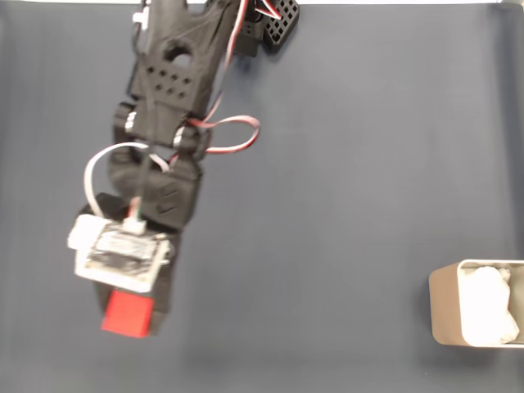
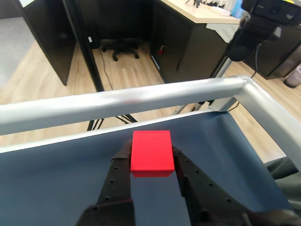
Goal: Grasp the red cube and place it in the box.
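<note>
Clamped on the cube (image 2: pixel 151 151), gripper (image 2: pixel 151 162) at 7 o'clock of the fixed view. Box (image 1: pixel 446 307) at 4 o'clock by the edge, bare blue mat (image 1: pixel 327 205) between. Beyond the metal rail (image 2: pixel 141 99): wood floor (image 2: pixel 33 70), desks.

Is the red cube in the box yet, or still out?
Out. The red cube sits between the gripper fingers at lower left of the fixed view, far from the box at right.

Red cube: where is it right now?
The red cube sits between the gripper fingers in the wrist view; in the fixed view it is at lower left, far across the blue mat from the box at lower right.
</note>
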Motion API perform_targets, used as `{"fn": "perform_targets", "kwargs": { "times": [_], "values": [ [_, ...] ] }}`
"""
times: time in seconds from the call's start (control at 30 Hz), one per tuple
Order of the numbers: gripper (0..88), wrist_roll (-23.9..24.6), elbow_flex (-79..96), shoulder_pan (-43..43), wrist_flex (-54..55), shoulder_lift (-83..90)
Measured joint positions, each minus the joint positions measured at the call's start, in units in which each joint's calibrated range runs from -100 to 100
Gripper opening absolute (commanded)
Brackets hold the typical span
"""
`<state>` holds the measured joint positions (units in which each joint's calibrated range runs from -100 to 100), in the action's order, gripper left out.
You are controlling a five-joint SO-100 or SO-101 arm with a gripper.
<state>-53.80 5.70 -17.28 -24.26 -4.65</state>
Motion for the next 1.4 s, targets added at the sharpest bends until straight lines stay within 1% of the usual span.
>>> {"fn": "perform_targets", "kwargs": {
  "times": [0.3, 0.57, 1.1, 1.4],
  "values": [
    [6.2, 0.59, 0.27, 7.42, -4.77, 5.99],
    [6.1, 0.59, 0.27, 14.61, -5.89, 8.86],
    [6.0, 0.39, 0.27, 26.63, -6.60, 9.12],
    [6.1, 0.39, -0.90, 31.90, -6.60, 8.16]
  ]
}}
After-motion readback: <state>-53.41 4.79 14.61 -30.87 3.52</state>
